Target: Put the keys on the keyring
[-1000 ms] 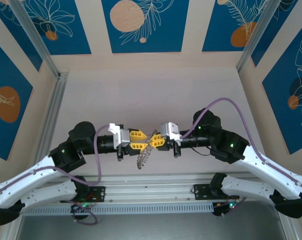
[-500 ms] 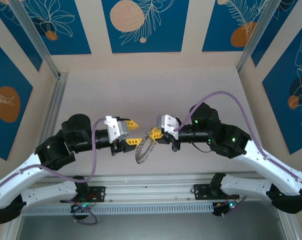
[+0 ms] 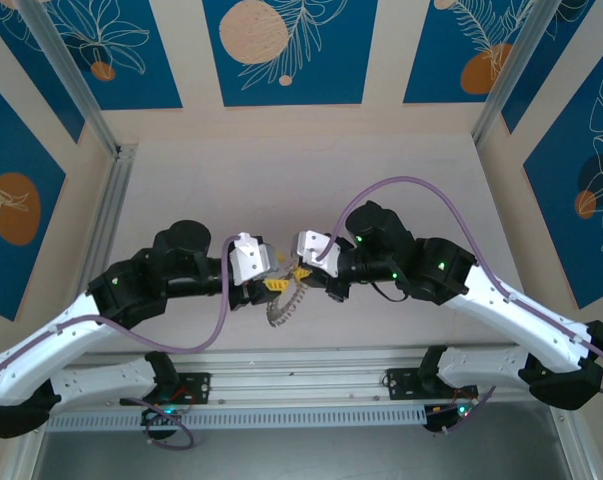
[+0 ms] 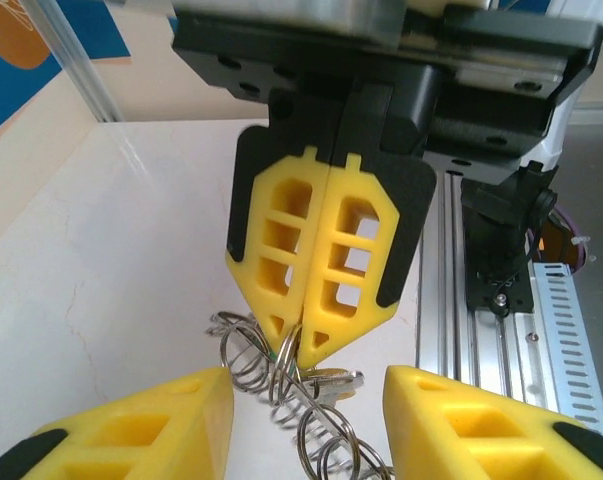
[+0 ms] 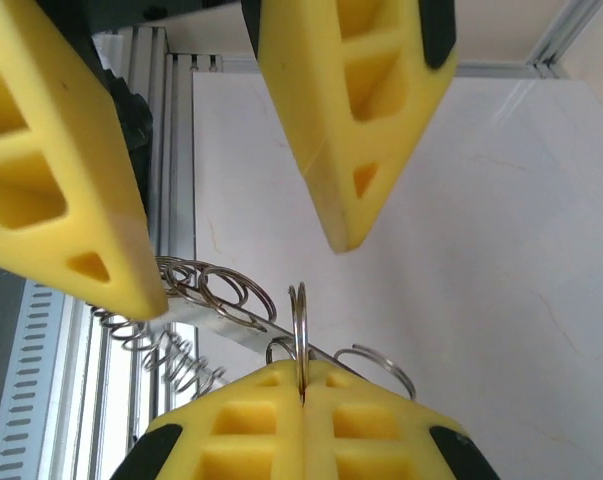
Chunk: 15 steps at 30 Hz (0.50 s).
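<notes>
My right gripper (image 4: 299, 345) pinches the keyring (image 4: 326, 440) tight. My left gripper (image 5: 249, 270) is open around it. A pale key (image 4: 333, 380) hangs close; I can't tell if it's on.

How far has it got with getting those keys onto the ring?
Done: the right gripper pinches the keyring shut-jawed. In hand: the open left gripper straddles its coils. Remaining: a pale key lies among the coils; whether it is threaded, I cannot tell.

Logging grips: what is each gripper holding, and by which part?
The right gripper pinches the grey wavy metal keyring by one rim loop at its fingertips; the left gripper is open, holding nothing.
</notes>
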Each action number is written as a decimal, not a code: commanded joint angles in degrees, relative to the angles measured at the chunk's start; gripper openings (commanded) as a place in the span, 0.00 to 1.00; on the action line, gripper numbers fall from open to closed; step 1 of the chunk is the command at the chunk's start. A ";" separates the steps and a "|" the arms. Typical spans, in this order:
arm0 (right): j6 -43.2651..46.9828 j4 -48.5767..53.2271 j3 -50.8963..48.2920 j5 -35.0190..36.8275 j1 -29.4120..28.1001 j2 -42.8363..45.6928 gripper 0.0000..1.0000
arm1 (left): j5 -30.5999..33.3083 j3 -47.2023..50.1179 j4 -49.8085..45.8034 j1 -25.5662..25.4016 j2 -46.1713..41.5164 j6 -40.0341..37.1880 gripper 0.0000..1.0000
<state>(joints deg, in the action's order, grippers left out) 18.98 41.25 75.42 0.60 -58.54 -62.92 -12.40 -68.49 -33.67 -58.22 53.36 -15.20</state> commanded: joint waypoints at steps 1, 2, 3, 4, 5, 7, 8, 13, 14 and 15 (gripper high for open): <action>1.14 -0.39 2.42 -1.81 -0.45 -0.14 0.00 | -1.33 -2.17 -1.80 -0.04 0.81 -1.64 0.44; 1.29 -0.34 2.46 -1.87 -0.52 -0.26 0.00 | -1.31 -2.41 -1.92 -0.06 1.13 -1.67 0.44; 1.25 -0.35 2.54 -2.09 -0.57 -0.35 0.00 | -1.35 -2.46 -1.94 -0.05 1.32 -1.59 0.44; 1.40 -0.21 2.62 -2.39 -0.64 -0.37 0.00 | -1.55 -2.44 -1.76 -0.04 1.39 -1.66 0.44; 1.49 -0.13 2.60 -2.62 -0.65 -0.45 0.00 | -1.89 -2.45 -1.59 -0.06 1.56 -1.62 0.43; 1.76 -0.12 2.59 -3.19 -0.84 -0.45 0.00 | -2.34 -2.37 -1.32 -0.03 1.64 -1.50 0.42; 1.81 -0.12 2.51 -3.26 -0.87 -0.56 0.00 | -2.32 -2.40 -1.07 -0.03 1.65 -1.50 0.40; 2.11 -0.04 2.62 -3.77 -1.18 -0.72 0.00 | -2.71 -2.96 -1.28 -0.05 2.57 -1.74 0.32; 2.19 -0.03 2.63 -3.77 -1.15 -0.75 0.00 | -2.64 -3.14 -1.47 -0.03 2.83 -1.84 0.29; 2.24 -0.11 2.59 -3.78 -1.29 -0.72 0.00 | -2.63 -3.28 -1.62 0.01 3.08 -1.85 0.27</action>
<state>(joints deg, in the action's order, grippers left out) 20.38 41.95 76.09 -1.45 -59.31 -63.96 -13.93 -69.41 -34.96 -58.22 55.79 -16.23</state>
